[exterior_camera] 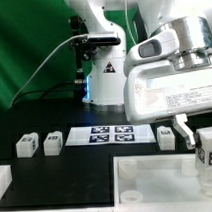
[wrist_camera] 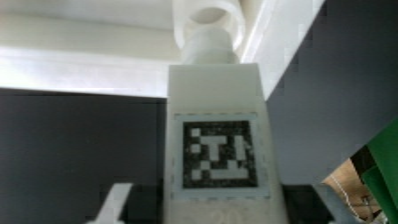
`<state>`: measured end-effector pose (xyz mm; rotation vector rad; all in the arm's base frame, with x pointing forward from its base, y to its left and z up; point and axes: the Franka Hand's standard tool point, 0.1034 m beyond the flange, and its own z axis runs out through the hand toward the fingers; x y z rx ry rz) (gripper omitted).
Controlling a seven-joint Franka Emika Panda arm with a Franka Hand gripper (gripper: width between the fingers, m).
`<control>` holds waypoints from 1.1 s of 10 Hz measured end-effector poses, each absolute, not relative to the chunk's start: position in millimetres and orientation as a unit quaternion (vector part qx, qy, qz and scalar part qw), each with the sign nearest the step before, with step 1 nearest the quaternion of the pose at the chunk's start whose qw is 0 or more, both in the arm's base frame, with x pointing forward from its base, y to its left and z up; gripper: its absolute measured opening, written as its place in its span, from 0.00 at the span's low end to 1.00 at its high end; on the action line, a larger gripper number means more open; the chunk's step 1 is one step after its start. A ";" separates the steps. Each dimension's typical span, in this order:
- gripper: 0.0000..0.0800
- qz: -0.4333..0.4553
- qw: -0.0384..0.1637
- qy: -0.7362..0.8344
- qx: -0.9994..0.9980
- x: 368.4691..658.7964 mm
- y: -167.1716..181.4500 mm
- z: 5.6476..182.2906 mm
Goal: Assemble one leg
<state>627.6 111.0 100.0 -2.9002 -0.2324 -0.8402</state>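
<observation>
My gripper (exterior_camera: 204, 142) is shut on one leg (exterior_camera: 209, 156), a stubby white block with a black-and-white tag, and holds it just above the right part of the large flat white panel (exterior_camera: 157, 177). In the wrist view the held leg (wrist_camera: 217, 110) fills the middle between the fingers, tag facing the camera and its rounded peg end pointing away toward the white panel (wrist_camera: 80, 62). My gripper (wrist_camera: 217, 208) grips the leg's near end. Three more legs lie on the dark table: two at the exterior view's left (exterior_camera: 26, 146) (exterior_camera: 53, 142) and one near the gripper (exterior_camera: 166, 137).
The marker board (exterior_camera: 112, 134) lies on the table behind the panel. The robot's base (exterior_camera: 103, 79) stands behind it before a green backdrop. A white block (exterior_camera: 2, 180) sits at the front left edge.
</observation>
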 end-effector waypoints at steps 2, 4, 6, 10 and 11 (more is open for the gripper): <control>0.37 -0.286 0.055 -0.075 -0.954 628.2 111.3 94.2; 0.37 -0.280 0.055 -0.075 -0.956 624.6 112.3 85.4; 0.37 -0.287 0.054 -0.077 -0.953 623.8 116.7 83.5; 0.37 -0.325 0.045 -0.068 -0.942 627.2 119.5 81.7; 0.46 -0.325 0.045 -0.068 -0.942 627.2 119.5 81.7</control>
